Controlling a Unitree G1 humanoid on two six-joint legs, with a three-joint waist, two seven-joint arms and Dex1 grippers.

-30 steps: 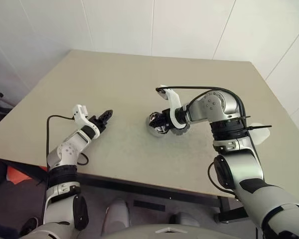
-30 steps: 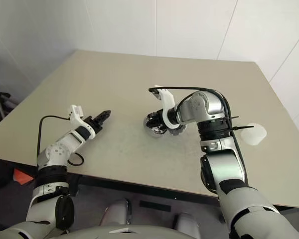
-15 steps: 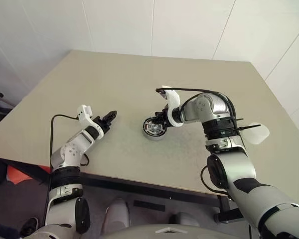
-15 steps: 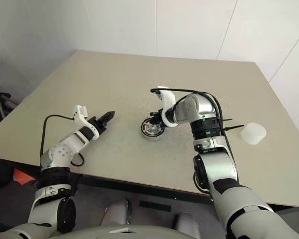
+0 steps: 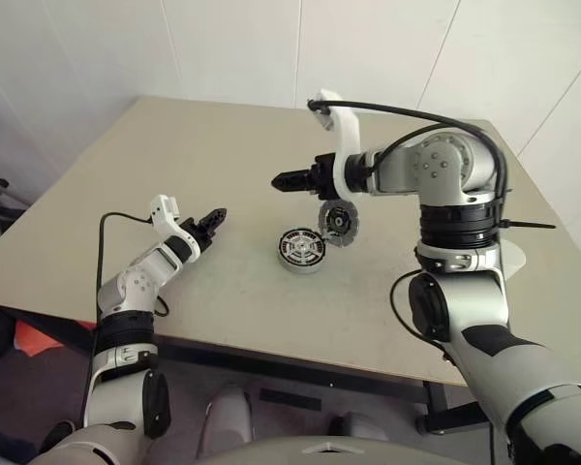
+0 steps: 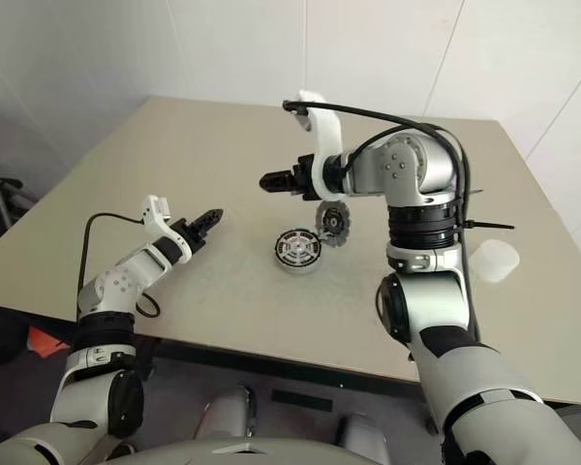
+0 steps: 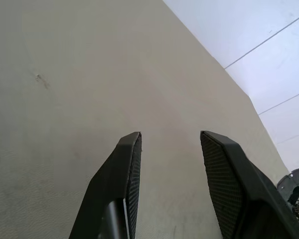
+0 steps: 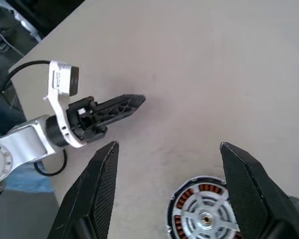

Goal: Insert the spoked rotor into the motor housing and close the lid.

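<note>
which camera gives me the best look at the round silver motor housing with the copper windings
The right wrist view: the round silver motor housing with copper windings lies close below the open right fingers, windings and spokes plain. Both eye views show it whole but small on the beige table. The left wrist view catches just an edge.

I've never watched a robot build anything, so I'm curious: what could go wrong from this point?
1. The lid stands tilted on edge beside the motor housing, with the open right gripper raised clear of it; it might roll or topple.
2. The open left gripper is well apart from the housing, so nothing steadies it; pressing the lid on may shove it.
</note>
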